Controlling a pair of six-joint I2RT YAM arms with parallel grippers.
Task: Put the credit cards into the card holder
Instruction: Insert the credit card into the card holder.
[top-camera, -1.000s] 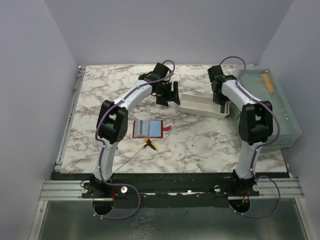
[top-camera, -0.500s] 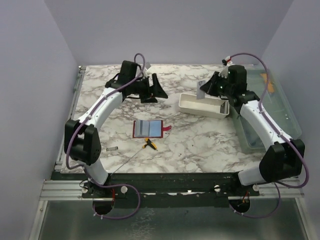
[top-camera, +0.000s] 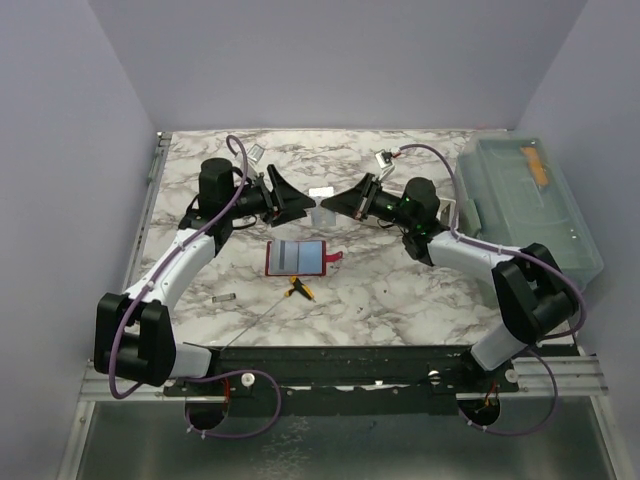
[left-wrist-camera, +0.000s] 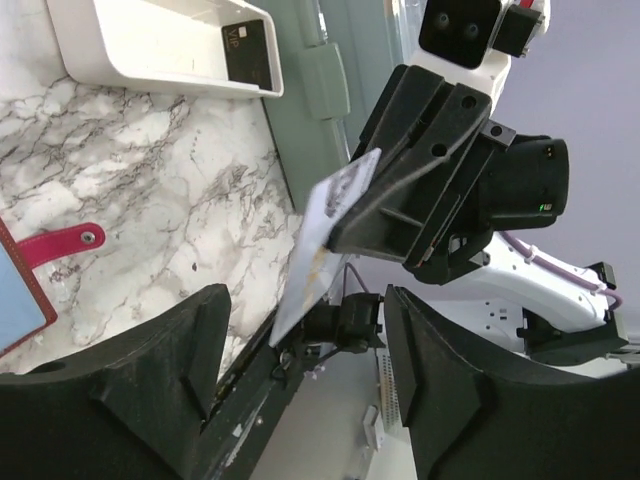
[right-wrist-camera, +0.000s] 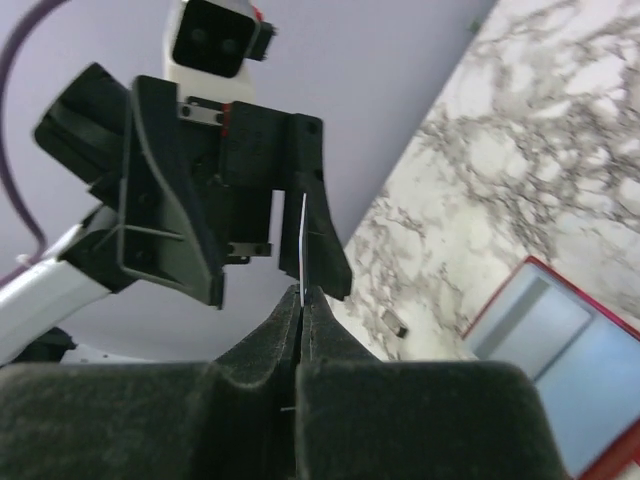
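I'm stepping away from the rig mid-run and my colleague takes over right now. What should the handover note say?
Right pincer: shut on a pale card, held flat in the air.
Left pincer: open, facing it; the card seems to sit between its fingers, ungripped.
Card holder: open flat on the table; whether it holds a card already, I cannot tell.
Dark card: lying in the white tray.
Done: one card picked up. Left: slot it, then probably the dark one.
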